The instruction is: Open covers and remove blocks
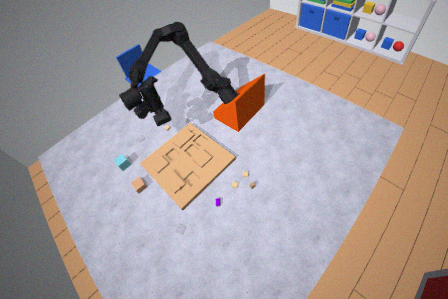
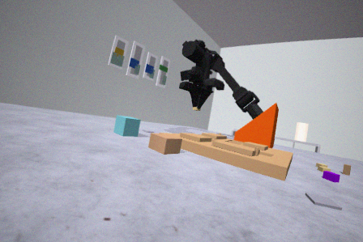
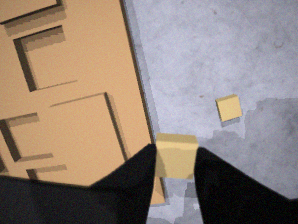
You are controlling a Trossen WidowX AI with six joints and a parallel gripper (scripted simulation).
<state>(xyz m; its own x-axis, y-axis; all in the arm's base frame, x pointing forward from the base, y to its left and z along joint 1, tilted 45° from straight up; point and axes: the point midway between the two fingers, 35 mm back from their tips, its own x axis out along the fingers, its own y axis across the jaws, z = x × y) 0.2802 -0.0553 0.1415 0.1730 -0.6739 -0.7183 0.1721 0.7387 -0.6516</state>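
The tan puzzle board lies on the grey mat, with its covers and square wells showing. My gripper is shut on a small tan block. It holds the block well above the mat, just off the board's far edge. A second small tan block lies on the mat close by, clear of the board. Several more small tan blocks lie on the mat off the board's other side.
A cyan cube and a larger tan cube sit beside the board. A purple block and a flat grey tile lie further off. An orange wedge stands at the arm's base.
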